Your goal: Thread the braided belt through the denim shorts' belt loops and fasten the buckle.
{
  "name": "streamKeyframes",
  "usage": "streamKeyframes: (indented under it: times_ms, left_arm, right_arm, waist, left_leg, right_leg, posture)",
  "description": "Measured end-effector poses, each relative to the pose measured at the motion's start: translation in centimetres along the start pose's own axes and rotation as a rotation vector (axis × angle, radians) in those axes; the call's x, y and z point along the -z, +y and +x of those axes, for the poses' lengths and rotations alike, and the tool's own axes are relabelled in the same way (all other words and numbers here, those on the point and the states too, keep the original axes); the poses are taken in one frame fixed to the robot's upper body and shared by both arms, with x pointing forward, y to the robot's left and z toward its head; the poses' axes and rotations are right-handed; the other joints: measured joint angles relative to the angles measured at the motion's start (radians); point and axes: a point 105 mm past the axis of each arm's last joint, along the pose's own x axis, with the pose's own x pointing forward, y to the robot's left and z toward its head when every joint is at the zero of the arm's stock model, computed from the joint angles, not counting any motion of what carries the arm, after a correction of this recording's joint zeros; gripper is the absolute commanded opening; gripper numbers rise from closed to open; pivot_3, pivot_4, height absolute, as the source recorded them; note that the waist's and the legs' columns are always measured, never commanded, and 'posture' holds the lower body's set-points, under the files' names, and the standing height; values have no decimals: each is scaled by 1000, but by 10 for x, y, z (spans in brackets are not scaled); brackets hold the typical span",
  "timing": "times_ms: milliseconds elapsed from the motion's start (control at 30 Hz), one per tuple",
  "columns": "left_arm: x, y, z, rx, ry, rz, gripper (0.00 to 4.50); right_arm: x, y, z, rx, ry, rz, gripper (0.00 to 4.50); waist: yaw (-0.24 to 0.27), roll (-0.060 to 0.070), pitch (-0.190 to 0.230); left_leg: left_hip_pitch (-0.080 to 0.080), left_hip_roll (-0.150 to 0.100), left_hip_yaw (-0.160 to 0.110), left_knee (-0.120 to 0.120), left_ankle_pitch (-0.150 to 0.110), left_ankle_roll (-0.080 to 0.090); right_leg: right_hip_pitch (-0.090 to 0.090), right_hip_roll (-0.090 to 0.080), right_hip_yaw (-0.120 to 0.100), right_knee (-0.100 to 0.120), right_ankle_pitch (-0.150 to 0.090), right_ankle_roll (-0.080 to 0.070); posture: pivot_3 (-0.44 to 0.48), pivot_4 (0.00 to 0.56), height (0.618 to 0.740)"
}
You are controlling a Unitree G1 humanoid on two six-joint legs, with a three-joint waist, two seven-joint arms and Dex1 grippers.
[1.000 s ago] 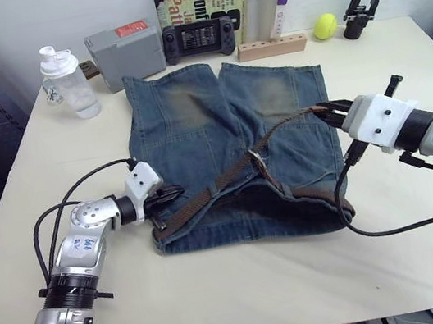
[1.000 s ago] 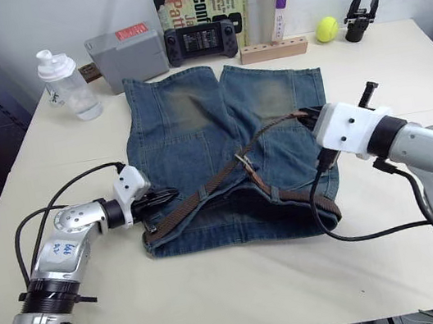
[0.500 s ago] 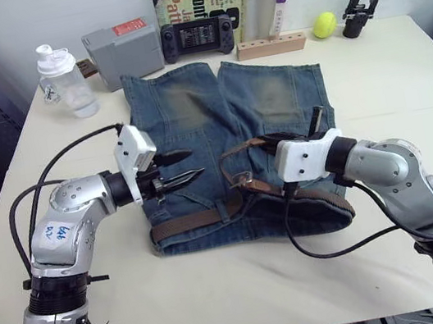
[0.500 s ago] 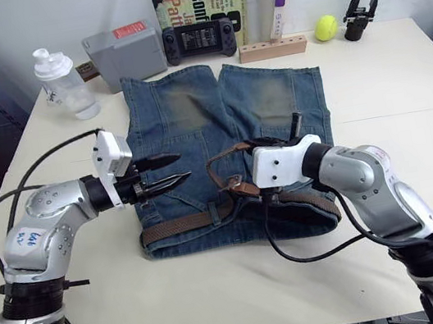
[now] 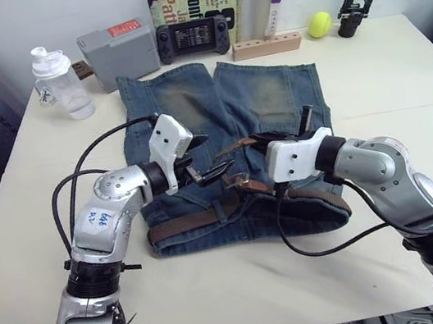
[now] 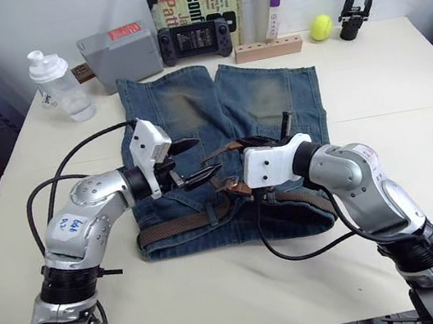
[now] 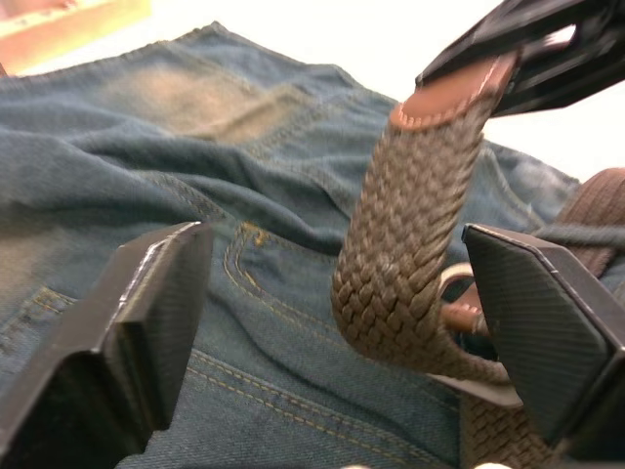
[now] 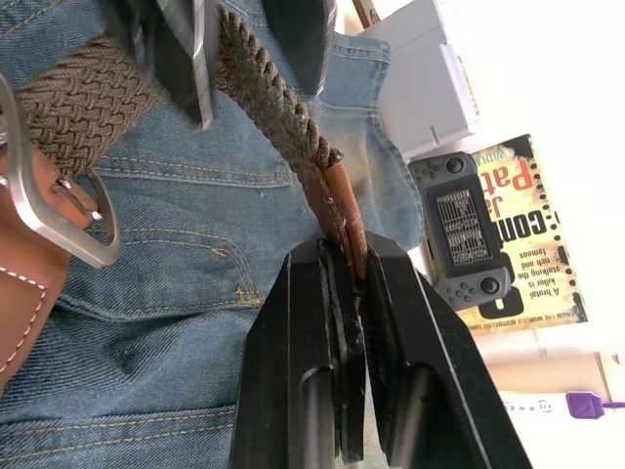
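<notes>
**Tip through the buckle, left hand closing in**

My right gripper (image 8: 344,293) pinches the tan tip of the braided belt (image 7: 410,234), fingers clamped tight on the leather, now at mid-frame over the denim shorts (image 5: 260,100) instead of far out at the right edge a second ago. The belt arcs up from the buckle (image 8: 54,220), which lies on the waistband just below centre. My left gripper (image 5: 203,157) has swung in from the lower left, off the side of the shorts, and its fingers (image 7: 146,313) stand wide on either side of the raised strap, touching nothing. To me that reads as a handover coming: fastening has begun, not finished.

Room is tight between my two wrists. The table (image 5: 402,81) lies bare to the right; bottle (image 5: 60,82), grey box (image 5: 119,53) and book (image 5: 195,7) sit close together along the top.
</notes>
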Motion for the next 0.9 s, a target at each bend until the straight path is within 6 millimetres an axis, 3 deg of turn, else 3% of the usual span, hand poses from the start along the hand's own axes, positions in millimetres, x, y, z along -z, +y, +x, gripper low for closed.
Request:
streamKeyframes:
  times_ms: [267, 500, 700, 833, 900]
  left_arm:
    - [0, -3, 3, 8, -2, 6, 57]
    - [0, -4, 4, 8, 0, 11, 18]
    - [-1, -8, 8, 10, -13, -6, 0]
    - [1, -8, 8, -1, -7, -22, 0]
    - [2, -9, 8, -2, -4, -28, 0]
  right_arm:
    - [0, 0, 0, 1, 2, 6, 0]
    - [1, 0, 1, 5, 12, 27, 0]
    - [3, -8, 1, 72, 21, 204, 2644]
    - [26, -17, -13, 119, 120, 379, 4381]
    - [38, -17, -22, 126, 166, 511, 4381]
  waist:
    - [-2, 0, 0]
    - [-2, 0, 0]
    - [-1, 0, 0]
    - [2, 0, 0]
    - [0, 0, 0]
  left_leg:
    - [0, 0, -1, 0, 0, 0]
    - [0, 0, -1, 0, 0, 0]
    - [0, 0, -2, 0, 0, 0]
    - [0, 0, -2, 0, 0, 0]
    - [0, 0, -2, 0, 0, 0]
  right_leg:
    - [0, 0, 0, 0, 0, 0]
    - [0, 0, 0, 0, 0, 0]
    - [0, 0, 0, 0, 0, 0]
    - [0, -1, 0, 0, 0, 0]
    - [0, 0, 0, 0, 0, 0]
  posture:
    - [0, 150, 731]
    - [0, 150, 731]
    - [0, 150, 731]
    - [0, 150, 731]
    - [0, 150, 731]
